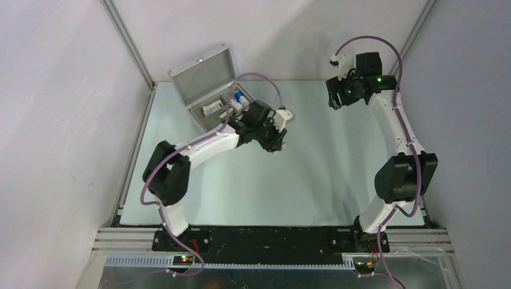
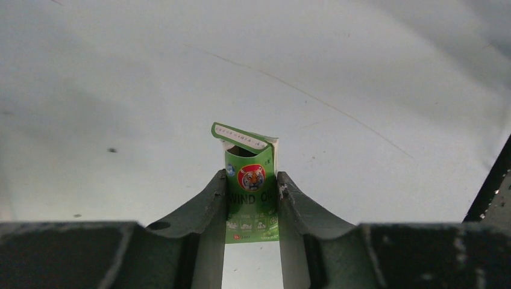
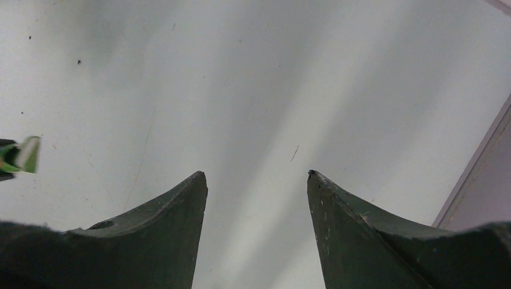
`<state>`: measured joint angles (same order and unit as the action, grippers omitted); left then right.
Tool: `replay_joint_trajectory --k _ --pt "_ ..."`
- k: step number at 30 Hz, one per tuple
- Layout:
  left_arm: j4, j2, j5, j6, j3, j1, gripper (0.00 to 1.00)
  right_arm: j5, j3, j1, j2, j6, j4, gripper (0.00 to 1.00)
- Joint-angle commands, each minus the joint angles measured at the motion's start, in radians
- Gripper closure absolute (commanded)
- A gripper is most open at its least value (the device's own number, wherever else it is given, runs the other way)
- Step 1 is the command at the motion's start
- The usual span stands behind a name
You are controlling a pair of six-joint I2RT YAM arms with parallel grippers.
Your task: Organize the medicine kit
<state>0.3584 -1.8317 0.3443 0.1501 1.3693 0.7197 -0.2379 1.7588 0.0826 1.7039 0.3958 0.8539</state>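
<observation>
The medicine kit (image 1: pixel 203 78), a silver case with its lid open, stands at the back left of the table with several small items inside. My left gripper (image 1: pixel 276 143) is just right of the case. It is shut on a small green box (image 2: pixel 251 186) with a tiger picture and an open top flap, held between the fingers (image 2: pixel 208 205) above the table. The green box also shows at the left edge of the right wrist view (image 3: pixel 21 155). My right gripper (image 3: pixel 257 176) is open and empty, raised at the back right (image 1: pixel 335 96).
The pale green table (image 1: pixel 325 174) is walled by white panels on the left, back and right. A wall edge (image 3: pixel 476 168) shows at the right of the right wrist view.
</observation>
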Motion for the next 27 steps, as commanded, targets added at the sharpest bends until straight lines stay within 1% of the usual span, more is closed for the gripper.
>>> replay_joint_trajectory --k 1,3,7,10,13,16,18,23,27 --pt "0.036 0.123 0.019 0.035 0.078 -0.086 0.7 -0.011 0.084 0.001 0.033 -0.005 -0.001 0.34" --pt "0.077 0.14 -0.012 0.074 0.12 -0.13 0.7 -0.021 0.105 0.01 0.049 -0.006 -0.002 0.34" --pt "0.145 0.161 -0.099 0.211 0.169 -0.215 0.69 -0.02 0.14 0.044 0.071 0.014 -0.011 0.34" --pt "0.188 0.153 -0.155 0.351 0.202 -0.279 0.68 -0.009 0.159 0.067 0.09 0.03 -0.016 0.34" --pt "0.243 0.125 -0.195 0.44 0.237 -0.323 0.68 0.003 0.177 0.095 0.107 0.054 -0.018 0.34" --pt "0.268 0.079 -0.189 0.464 0.264 -0.37 0.68 0.023 0.192 0.116 0.136 0.072 -0.019 0.34" --pt "0.276 0.044 -0.209 0.471 0.282 -0.388 0.69 0.028 0.211 0.124 0.152 0.077 -0.016 0.34" --pt "0.285 -0.027 -0.224 0.5 0.332 -0.41 0.7 0.053 0.229 0.14 0.167 0.094 -0.013 0.34" --pt "0.292 -0.06 -0.194 0.502 0.361 -0.419 0.71 0.079 0.204 0.15 0.158 0.113 -0.014 0.34"
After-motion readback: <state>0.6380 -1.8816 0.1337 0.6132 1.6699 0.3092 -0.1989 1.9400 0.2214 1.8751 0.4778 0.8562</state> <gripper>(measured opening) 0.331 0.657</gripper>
